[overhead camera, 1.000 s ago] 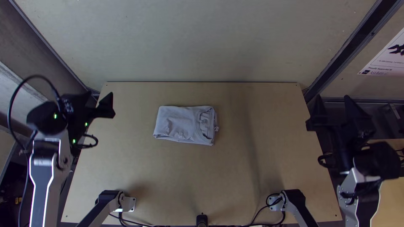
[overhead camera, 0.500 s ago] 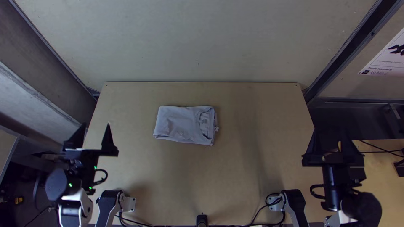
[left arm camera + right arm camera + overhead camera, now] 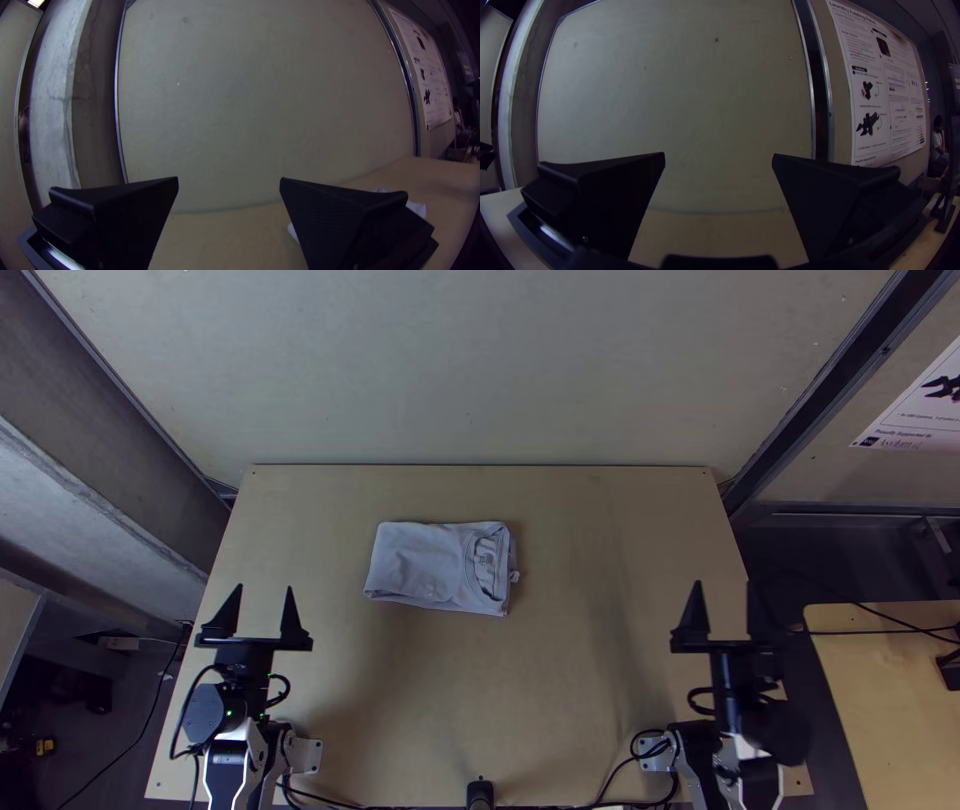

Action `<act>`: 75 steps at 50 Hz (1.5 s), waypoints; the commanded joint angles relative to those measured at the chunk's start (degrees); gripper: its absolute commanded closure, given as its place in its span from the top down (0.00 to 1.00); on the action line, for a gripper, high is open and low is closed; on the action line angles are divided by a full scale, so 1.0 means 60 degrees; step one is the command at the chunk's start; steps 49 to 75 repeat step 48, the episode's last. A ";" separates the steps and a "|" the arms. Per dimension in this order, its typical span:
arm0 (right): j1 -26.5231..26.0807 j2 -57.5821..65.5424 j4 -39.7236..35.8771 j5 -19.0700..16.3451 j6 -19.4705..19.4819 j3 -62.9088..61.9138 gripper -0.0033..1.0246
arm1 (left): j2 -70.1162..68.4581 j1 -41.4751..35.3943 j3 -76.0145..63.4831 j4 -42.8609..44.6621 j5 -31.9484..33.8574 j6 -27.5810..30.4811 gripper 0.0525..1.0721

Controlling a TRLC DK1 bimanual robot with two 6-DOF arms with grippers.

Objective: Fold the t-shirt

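Observation:
The light grey t-shirt lies folded into a flat rectangle on the table, its collar toward the right end in the top view. Over the table's left side, well apart from the shirt, my left gripper stands open and holds nothing. My right gripper is likewise open and bare, over the table's right edge. In the left wrist view, a bit of the shirt shows behind one finger of the left gripper. The right wrist view has the right gripper with its two fingers wide apart.
The wooden table has a board wall at its far edge. Cables and a small black post sit at the near edge. A second wooden surface stands at the right.
Both arms have drawn back toward the near edge and inward from the table's sides, their grippers now pointing up the picture. The t-shirt has not moved.

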 commanded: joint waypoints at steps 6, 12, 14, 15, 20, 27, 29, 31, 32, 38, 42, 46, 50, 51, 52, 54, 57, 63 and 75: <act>0.0059 -0.0075 0.1993 -0.0030 0.0412 -0.2379 0.96 | -0.0159 -0.0037 -0.0860 -0.0014 0.0009 0.0249 0.95; -0.0131 -0.0075 0.0660 -0.0030 0.1218 -0.2585 0.96 | -0.0159 -0.0140 -0.1065 -0.1083 0.0038 0.0263 0.95; -0.0175 -0.0075 0.0220 -0.0015 0.1452 -0.2585 0.96 | -0.0115 -0.0169 -0.1109 -0.1391 0.0067 0.0249 0.95; -0.0190 -0.0075 -0.0043 -0.0015 0.1481 -0.2585 0.96 | -0.0042 -0.0154 -0.1109 -0.1376 0.0067 0.0249 0.95; -0.0292 -0.0031 -0.0453 -0.0088 0.1335 -0.2541 0.96 | -0.0129 -0.0066 -0.1109 -0.1347 0.0082 0.0234 0.95; -0.0278 -0.0046 -0.0439 -0.0088 0.1335 -0.2541 0.96 | -0.0115 -0.0066 -0.1109 -0.1361 0.0082 0.0234 0.95; -0.0278 -0.0046 -0.0439 -0.0088 0.1335 -0.2541 0.96 | -0.0115 -0.0066 -0.1109 -0.1361 0.0082 0.0234 0.95; -0.0278 -0.0046 -0.0439 -0.0088 0.1335 -0.2541 0.96 | -0.0115 -0.0066 -0.1109 -0.1361 0.0082 0.0234 0.95; -0.0278 -0.0046 -0.0439 -0.0088 0.1335 -0.2541 0.96 | -0.0115 -0.0066 -0.1109 -0.1361 0.0082 0.0234 0.95; -0.0278 -0.0046 -0.0439 -0.0088 0.1335 -0.2541 0.96 | -0.0115 -0.0066 -0.1109 -0.1361 0.0082 0.0234 0.95; -0.0278 -0.0046 -0.0439 -0.0088 0.1335 -0.2541 0.96 | -0.0115 -0.0066 -0.1109 -0.1361 0.0082 0.0234 0.95; -0.0278 -0.0046 -0.0439 -0.0088 0.1335 -0.2541 0.96 | -0.0115 -0.0066 -0.1109 -0.1361 0.0082 0.0234 0.95; -0.0278 -0.0046 -0.0439 -0.0088 0.1335 -0.2541 0.96 | -0.0115 -0.0066 -0.1109 -0.1361 0.0082 0.0234 0.95; -0.0278 -0.0046 -0.0439 -0.0088 0.1335 -0.2541 0.96 | -0.0115 -0.0066 -0.1109 -0.1361 0.0082 0.0234 0.95; -0.0278 -0.0046 -0.0439 -0.0088 0.1335 -0.2541 0.96 | -0.0115 -0.0066 -0.1109 -0.1361 0.0082 0.0234 0.95; -0.0278 -0.0046 -0.0439 -0.0088 0.1335 -0.2541 0.96 | -0.0115 -0.0066 -0.1109 -0.1361 0.0082 0.0234 0.95; -0.0278 -0.0046 -0.0439 -0.0088 0.1335 -0.2541 0.96 | -0.0115 -0.0066 -0.1109 -0.1361 0.0082 0.0234 0.95; -0.0278 -0.0046 -0.0439 -0.0088 0.1335 -0.2541 0.96 | -0.0115 -0.0066 -0.1109 -0.1361 0.0082 0.0234 0.95; -0.0278 -0.0046 -0.0439 -0.0088 0.1335 -0.2541 0.96 | -0.0115 -0.0066 -0.1109 -0.1361 0.0082 0.0234 0.95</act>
